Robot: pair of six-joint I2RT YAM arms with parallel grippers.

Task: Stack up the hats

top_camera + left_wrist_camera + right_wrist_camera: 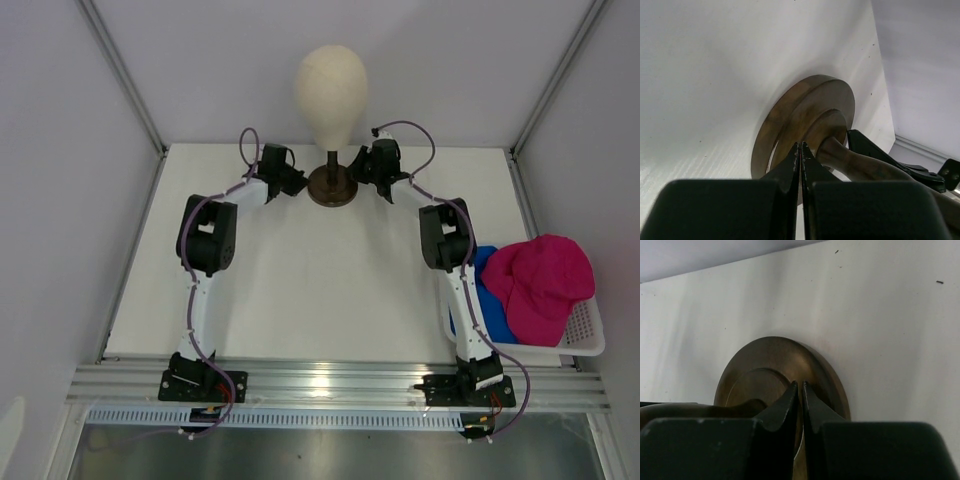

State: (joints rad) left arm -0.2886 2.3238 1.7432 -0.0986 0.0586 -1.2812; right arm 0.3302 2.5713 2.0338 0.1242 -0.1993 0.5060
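So, from the top camera first: the hats are nowhere near either gripper. The pink hat (pixel 540 280) sits on top of a blue hat (pixel 492 312) in the white basket (pixel 585 345) at the right edge of the table (pixel 300 270), beside the right arm's lower half. Both arms reach to the far end of the table instead. The left gripper (pixel 300 183) and the right gripper (pixel 362 172) sit on either side of the dark round stand (pixel 332 188) under the mannequin head (pixel 331 85), well apart from the basket.

Left wrist camera: no hats here at all. The two black fingers (pixel 790 165) are pressed together with nothing between them, pointing at the stand and its wooden post (pixel 855 162). A black part, probably the other gripper, pokes in on the far side of the post. You don't get that close-up from above.

Right wrist camera: again no hats, just the stand from the opposite side. These fingers (pixel 785 405) have only a thin slit between the tips and hold nothing. I honestly can't tell if they're fully closed or cracked open. The top camera is too far away to settle it either.
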